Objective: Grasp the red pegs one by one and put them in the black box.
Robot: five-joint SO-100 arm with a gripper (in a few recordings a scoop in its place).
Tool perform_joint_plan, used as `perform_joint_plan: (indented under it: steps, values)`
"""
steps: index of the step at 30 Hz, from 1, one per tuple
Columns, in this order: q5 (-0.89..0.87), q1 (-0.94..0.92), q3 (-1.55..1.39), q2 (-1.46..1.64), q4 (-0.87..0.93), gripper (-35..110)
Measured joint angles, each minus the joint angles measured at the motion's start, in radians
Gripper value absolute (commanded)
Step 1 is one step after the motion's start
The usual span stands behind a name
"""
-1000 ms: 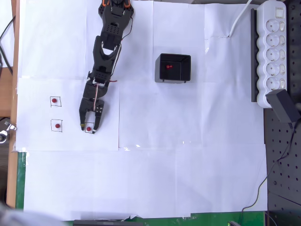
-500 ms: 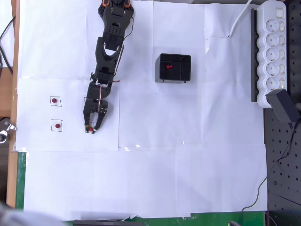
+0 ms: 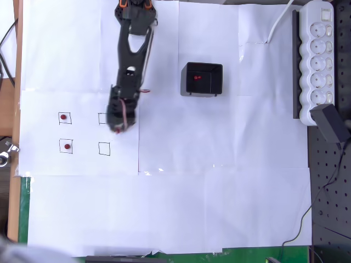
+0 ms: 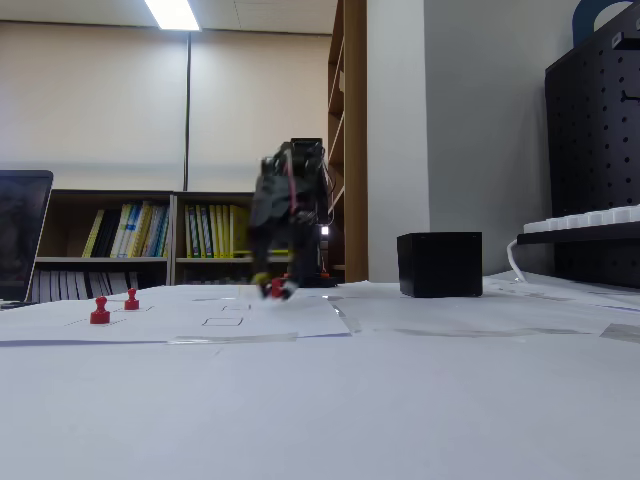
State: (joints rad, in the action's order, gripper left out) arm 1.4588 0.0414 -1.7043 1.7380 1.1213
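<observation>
Bright, even light from a ceiling strip lamp [image 4: 172,13]. Arm [image 4: 288,215] is motion-blurred in both views. Soft glare is seen on white paper [image 3: 219,192]; foreground is defocused in fixed view.

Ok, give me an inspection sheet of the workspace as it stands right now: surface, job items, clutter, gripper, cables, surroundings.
Surface: white paper sheets taped over the table; four small hand-drawn squares at the left of the overhead view.
Job's things: two tiny dark-red round pegs stand in the two left squares; the two right squares are bare. One red peg lies inside the small square black plastic box.
Clutter: nothing seen.
Gripper: black two-finger gripper raised just off the paper, blurred; something red shows at its tip, jaw state unclear.
Cables: white cord beside the white power strip; thin cable from the black adapter.
Surroundings: bookshelves, black pegboard.
</observation>
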Motion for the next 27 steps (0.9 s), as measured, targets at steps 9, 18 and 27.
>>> perform_joint_plan:
  steps: [9,18,27]
  values:
    - [0.379,0.545,-0.325,-0.14,0.657,0]
    - [0.456,0.726,-0.356,0.057,0.611,0]
    - [0.443,0.73,-0.356,0.239,0.551,22]
